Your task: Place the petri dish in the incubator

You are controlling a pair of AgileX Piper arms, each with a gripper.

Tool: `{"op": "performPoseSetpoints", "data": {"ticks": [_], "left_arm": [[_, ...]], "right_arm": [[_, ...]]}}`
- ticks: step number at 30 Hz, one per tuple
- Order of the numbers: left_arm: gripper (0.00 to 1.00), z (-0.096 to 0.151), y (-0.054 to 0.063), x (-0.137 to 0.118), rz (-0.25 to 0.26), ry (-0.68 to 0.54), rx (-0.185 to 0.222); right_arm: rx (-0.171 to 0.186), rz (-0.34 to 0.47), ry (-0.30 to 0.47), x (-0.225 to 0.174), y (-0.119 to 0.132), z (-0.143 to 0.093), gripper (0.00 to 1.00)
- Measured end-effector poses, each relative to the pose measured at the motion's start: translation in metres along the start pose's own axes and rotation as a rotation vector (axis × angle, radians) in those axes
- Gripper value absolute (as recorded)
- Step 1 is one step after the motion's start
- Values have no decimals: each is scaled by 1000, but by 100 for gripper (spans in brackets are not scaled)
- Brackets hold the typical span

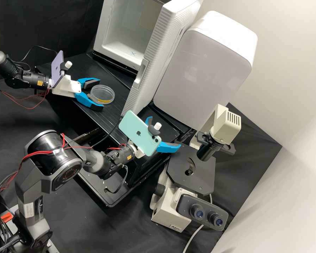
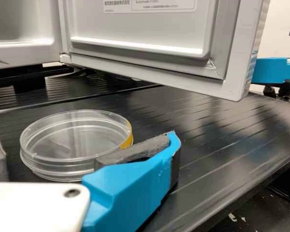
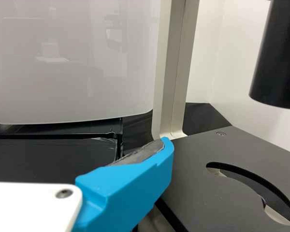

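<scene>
A clear petri dish [image 1: 102, 93] with a yellow tint at one edge rests on the black ribbed platform [image 1: 112, 112] in front of the white incubator [image 1: 123, 45]. The incubator's door [image 1: 161, 56] stands swung out. My left gripper [image 1: 98, 94] is open at platform level, its blue fingers on either side of the dish's near half. In the left wrist view the dish [image 2: 72, 140] lies between the fingers [image 2: 135, 179], under the door's lower edge [image 2: 150, 72]. My right gripper [image 1: 166, 144] hangs open and holds nothing, low over the platform's right end, beside the microscope stage [image 3: 232, 183].
A big white appliance [image 1: 207, 63] stands right of the door. A white microscope [image 1: 186, 196] with a black stage [image 1: 193, 172] sits at the front right, its lens tube [image 3: 278, 53] near my right gripper. Black cloth covers the bench around the platform.
</scene>
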Motion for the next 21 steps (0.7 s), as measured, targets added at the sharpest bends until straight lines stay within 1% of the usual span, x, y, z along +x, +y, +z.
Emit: {"op": "performPoseSetpoints", "data": {"ticks": [11,13,15,21], "left_arm": [[100,1,-2,2,-4,3,-2],[100,1,-1,3,-1,4,9],[100,1,-1,3,3,4,12],[100,0,0,4,5,9,9]], "right_arm": [[0,0,0,0,0,0,100],[0,0,0,0,0,0,100],[0,0,0,0,0,0,100],[0,0,0,0,0,0,100]]}}
